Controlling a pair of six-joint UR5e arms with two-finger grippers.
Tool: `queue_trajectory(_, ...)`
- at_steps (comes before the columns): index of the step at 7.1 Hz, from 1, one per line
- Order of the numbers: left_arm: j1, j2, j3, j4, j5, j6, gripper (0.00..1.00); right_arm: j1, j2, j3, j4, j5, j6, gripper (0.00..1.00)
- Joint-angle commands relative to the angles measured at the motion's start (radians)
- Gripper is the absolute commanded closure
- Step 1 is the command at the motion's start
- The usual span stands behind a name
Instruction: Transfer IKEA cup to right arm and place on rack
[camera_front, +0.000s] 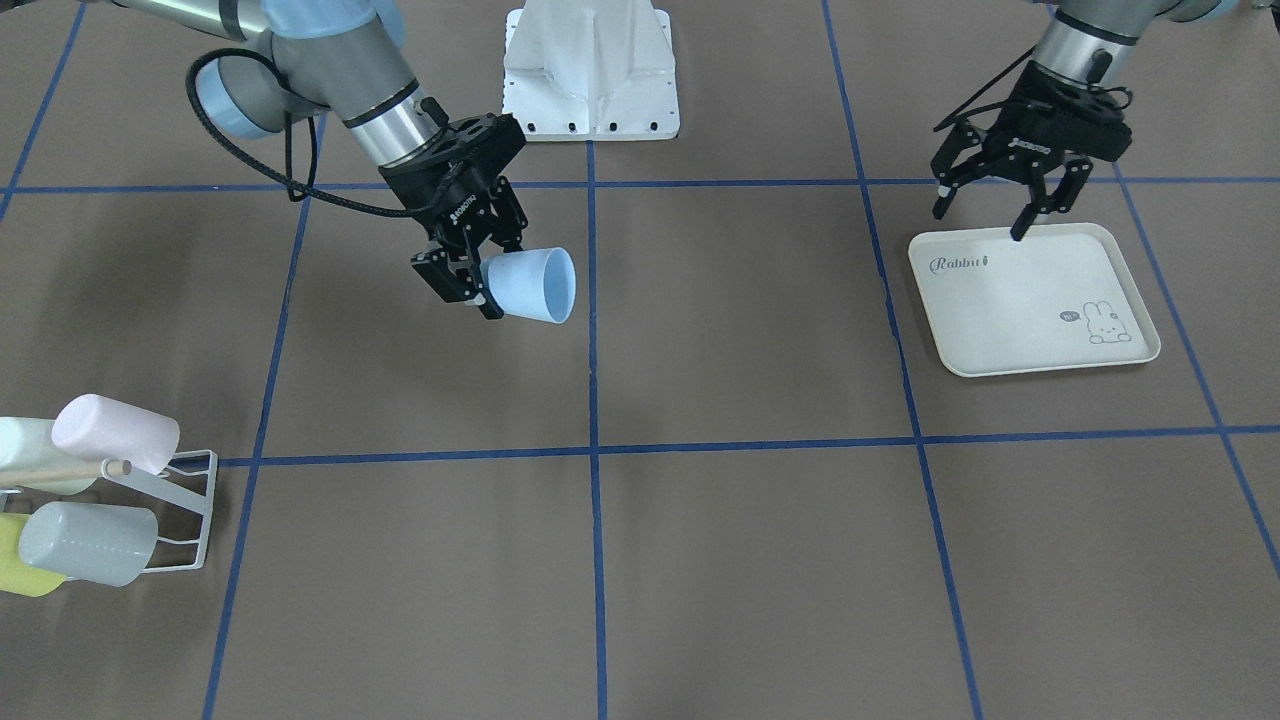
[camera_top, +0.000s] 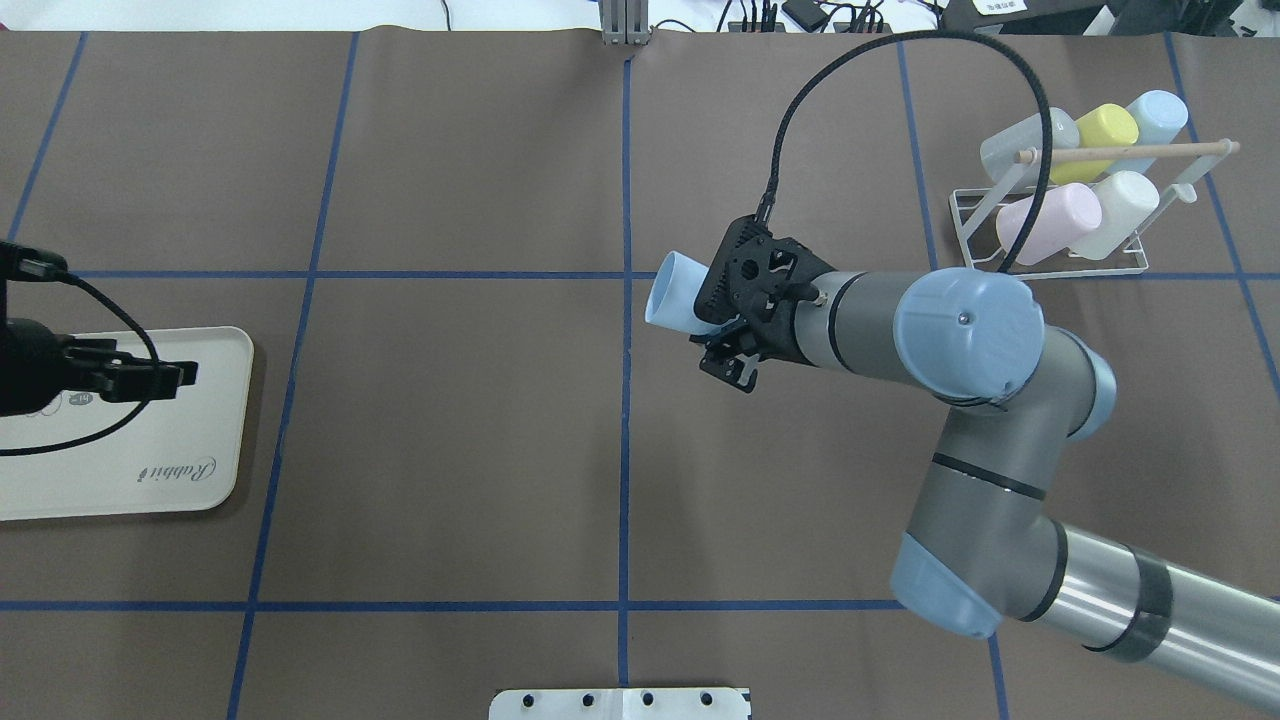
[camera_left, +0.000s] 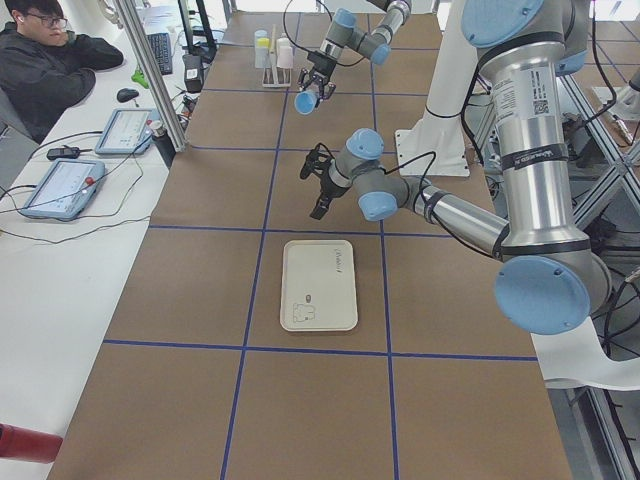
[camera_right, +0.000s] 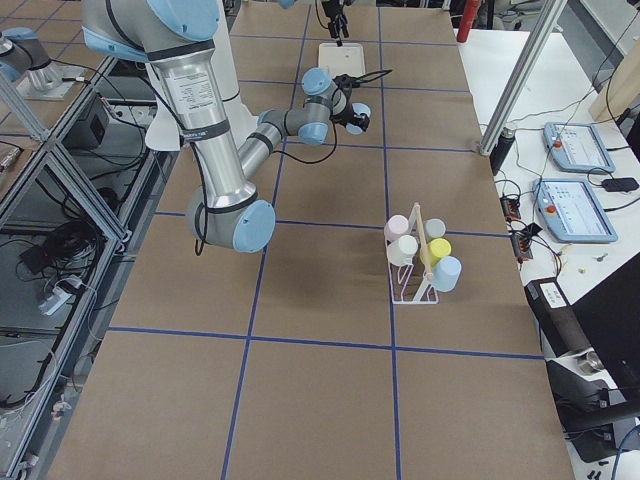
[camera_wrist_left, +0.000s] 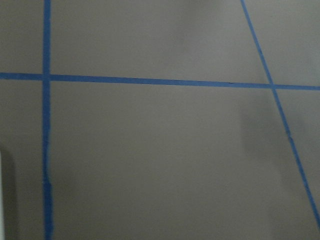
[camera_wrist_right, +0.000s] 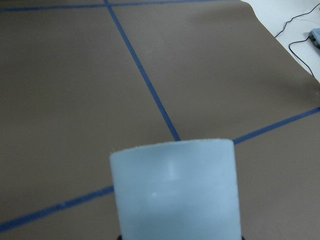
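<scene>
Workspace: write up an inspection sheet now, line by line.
Surface: table covered in a brown sheet with a blue tape grid.
Job's things: light-blue cup held on its side off the table, mouth away from the gripper; rack at the robot's right end carries five cups.
Clutter: cream rabbit-print tray, nothing on it.
Grippers: right gripper shut on the cup's base; left gripper open above the tray's edge.
Cables: black cable loops high from the right wrist, crossing the rack in the overhead view.
Surroundings: person seated at a side bench with two tablet-like controllers.
</scene>
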Motion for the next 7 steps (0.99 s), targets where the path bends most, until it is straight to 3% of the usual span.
queue_trajectory(1,-0.187,0.068,0.032,-0.004,-0.066,0.323,0.00,0.117,-0.109,0.090,-0.120,0.000,-0.324,1.00)
queue_trajectory(2,-0.264,0.067,0.081,-0.012,-0.129,0.443,0.00,0.205,-0.231,0.151,-0.120,-0.005,-0.476,1.00)
queue_trajectory(3,-0.274,0.068,0.094,-0.024,-0.131,0.454,0.00,0.299,-0.331,0.197,-0.120,-0.019,-0.660,1.00)
queue_trajectory(5,-0.272,0.059,0.106,-0.039,-0.133,0.441,0.00,0.463,-0.415,0.187,-0.120,-0.023,-0.992,1.00)
queue_trajectory(6,-0.272,0.059,0.103,-0.039,-0.133,0.438,0.00,0.505,-0.433,0.155,-0.119,-0.072,-1.113,1.00)
queue_trajectory(7,-0.272,0.058,0.101,-0.041,-0.133,0.436,0.00,0.509,-0.443,0.129,-0.119,-0.198,-1.224,1.00)
